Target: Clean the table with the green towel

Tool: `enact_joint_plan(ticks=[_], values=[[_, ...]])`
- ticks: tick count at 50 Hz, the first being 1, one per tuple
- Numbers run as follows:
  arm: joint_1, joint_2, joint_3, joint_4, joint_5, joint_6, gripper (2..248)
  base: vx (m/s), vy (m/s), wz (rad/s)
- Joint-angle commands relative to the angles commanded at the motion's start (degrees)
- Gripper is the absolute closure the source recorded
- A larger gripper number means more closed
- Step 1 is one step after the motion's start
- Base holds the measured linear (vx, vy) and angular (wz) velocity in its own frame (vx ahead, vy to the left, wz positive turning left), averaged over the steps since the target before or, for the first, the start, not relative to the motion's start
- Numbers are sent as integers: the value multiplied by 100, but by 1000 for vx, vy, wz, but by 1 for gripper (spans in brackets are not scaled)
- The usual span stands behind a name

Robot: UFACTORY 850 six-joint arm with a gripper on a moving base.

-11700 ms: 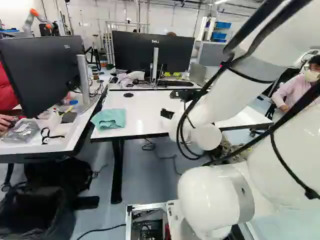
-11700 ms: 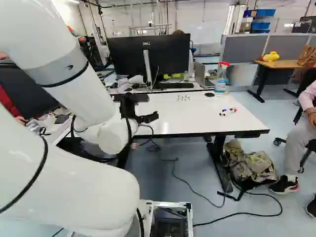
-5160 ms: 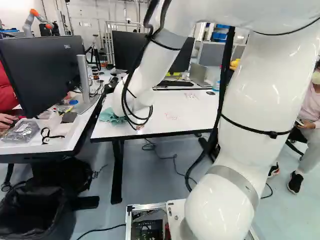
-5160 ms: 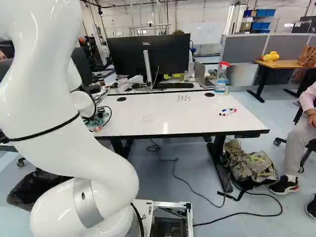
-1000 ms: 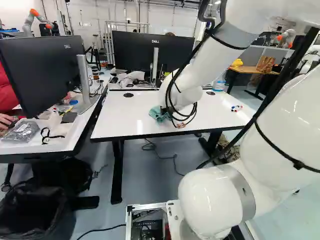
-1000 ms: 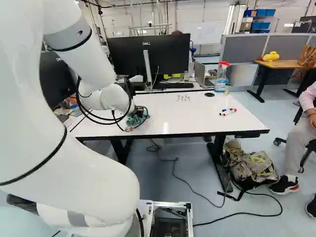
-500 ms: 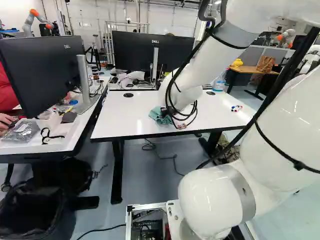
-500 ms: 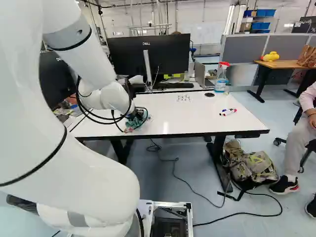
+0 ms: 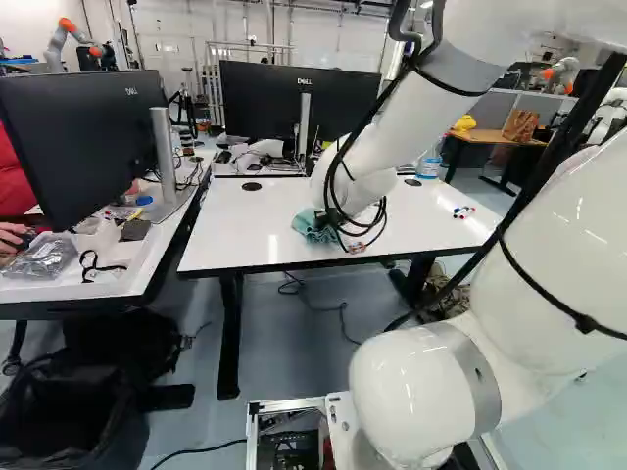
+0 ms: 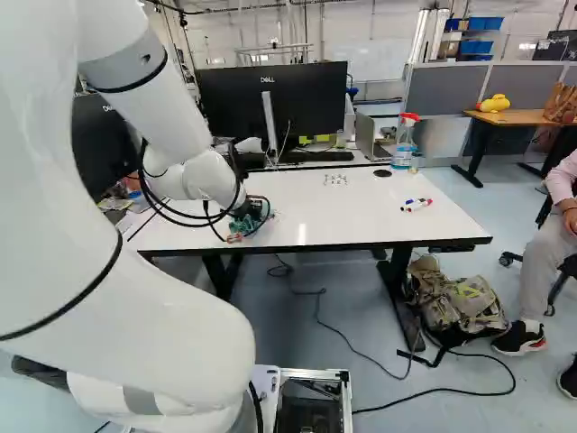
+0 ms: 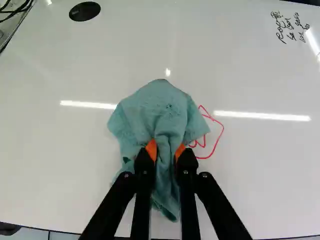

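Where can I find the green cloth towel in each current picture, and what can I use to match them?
Left base view: the green cloth towel is at the centre, beside the white robot arm.
Right base view: left of the middle, partly behind black cables.
Wrist view: in the middle, gripped by the black claw.
Shared landmark: the white tabletop with black edge.

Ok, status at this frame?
Gripper shut on towel. Towel on table, partly over red drawing. Black writing farther off, uncovered. Spray bottle beyond, clear of towel.
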Motion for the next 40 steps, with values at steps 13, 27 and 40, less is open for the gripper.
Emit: enact_joint_plan(ticks=[13, 27, 40], values=[[-104, 158, 146, 0, 0, 0, 192, 0, 0, 0], [-322, 539, 489, 0, 0, 0, 192, 0, 0, 0], [-645, 538, 488, 0, 0, 0, 192, 0, 0, 0]])
